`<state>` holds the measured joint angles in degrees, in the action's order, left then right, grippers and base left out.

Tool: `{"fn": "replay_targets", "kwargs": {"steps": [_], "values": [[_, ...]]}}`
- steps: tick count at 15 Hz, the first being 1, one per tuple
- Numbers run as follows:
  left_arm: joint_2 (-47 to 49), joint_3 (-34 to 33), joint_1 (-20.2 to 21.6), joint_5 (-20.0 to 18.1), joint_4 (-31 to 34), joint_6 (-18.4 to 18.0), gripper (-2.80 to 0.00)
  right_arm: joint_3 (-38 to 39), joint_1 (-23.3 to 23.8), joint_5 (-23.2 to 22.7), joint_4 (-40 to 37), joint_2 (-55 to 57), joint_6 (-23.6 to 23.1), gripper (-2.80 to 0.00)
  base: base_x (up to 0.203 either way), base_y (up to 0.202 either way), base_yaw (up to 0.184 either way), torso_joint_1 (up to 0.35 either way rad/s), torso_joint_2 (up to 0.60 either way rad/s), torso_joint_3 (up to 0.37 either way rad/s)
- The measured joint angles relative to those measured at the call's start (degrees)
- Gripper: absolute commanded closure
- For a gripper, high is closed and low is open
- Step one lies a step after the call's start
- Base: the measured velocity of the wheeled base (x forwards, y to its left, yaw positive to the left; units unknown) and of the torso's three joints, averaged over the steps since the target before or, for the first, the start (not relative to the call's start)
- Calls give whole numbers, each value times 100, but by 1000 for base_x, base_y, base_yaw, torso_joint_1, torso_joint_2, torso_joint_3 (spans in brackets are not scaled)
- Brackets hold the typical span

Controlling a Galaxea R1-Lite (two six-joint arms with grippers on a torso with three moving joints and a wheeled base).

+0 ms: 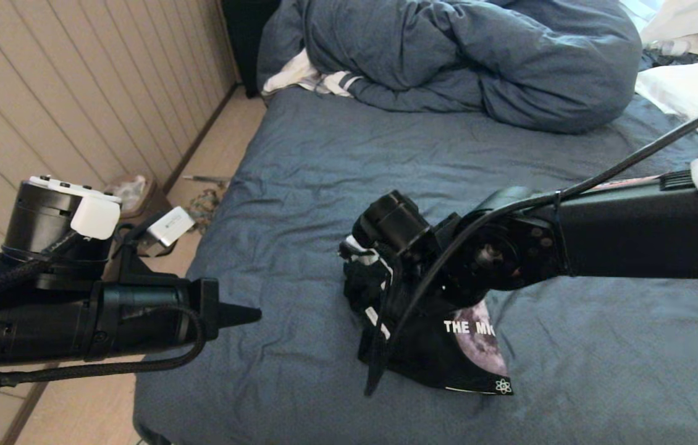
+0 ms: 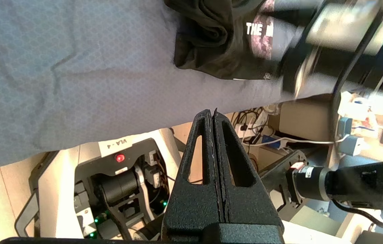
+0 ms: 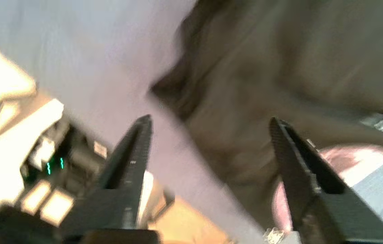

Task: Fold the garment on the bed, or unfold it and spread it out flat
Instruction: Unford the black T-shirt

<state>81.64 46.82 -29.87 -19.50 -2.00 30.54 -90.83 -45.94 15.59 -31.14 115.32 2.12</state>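
My right gripper (image 3: 208, 122) hangs over the shirt (image 1: 441, 352), jaws apart with nothing between them. The shirt lies bunched on the bed (image 1: 336, 161) near the front edge, moon print and white lettering showing on the side toward my right. My left gripper (image 2: 214, 117) is parked off the bed's left edge, jaws pressed together and empty.

Risks from here:
- The fabric is thin and layered. A pinch into the heap may take several layers at once, so a lift would drag the whole bundle instead of opening it.
- The shirt sits close to the front edge. A pull toward me could slide it off the sheet.
- A deep pinch could catch the sheet as well.
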Motion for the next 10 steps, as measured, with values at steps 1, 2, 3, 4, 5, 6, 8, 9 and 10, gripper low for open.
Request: {"fn": "replay_targets", "kwargs": {"steps": [1,2,3,4,5,6,8,9,10], "values": [[-5,-16,0,2,0,-2,0,276,-92,2,18,-78,33,-280,0,0,0,0,0,0],[-5,-30,0,2,-12,-4,0,532,-170,27,124,-165,109,-280,0,0,0,0,0,0],[-4,-35,-1,0,-55,-5,0,655,-213,86,338,-228,211,-280,0,0,0,0,0,0],[-5,-41,0,0,-75,-4,0,642,-215,137,533,-255,264,-280,0,0,0,0,0,0],[-5,-49,2,0,-89,-4,0,518,-200,160,644,-249,288,-280,0,0,0,0,0,0],[-6,-61,2,1,-87,-4,0,317,-160,171,668,-211,300,-280,0,0,0,0,0,0],[-9,-71,0,2,-87,-4,0,-98,-31,260,678,-57,306,-280,0,0,0,0,0,0],[-6,-72,0,2,-87,-2,0,-228,33,399,680,48,293,-280,0,0,0,0,0,0],[-6,-74,0,2,-84,-4,0,-298,90,485,689,146,269,-280,0,0,0,0,0,0]]}}
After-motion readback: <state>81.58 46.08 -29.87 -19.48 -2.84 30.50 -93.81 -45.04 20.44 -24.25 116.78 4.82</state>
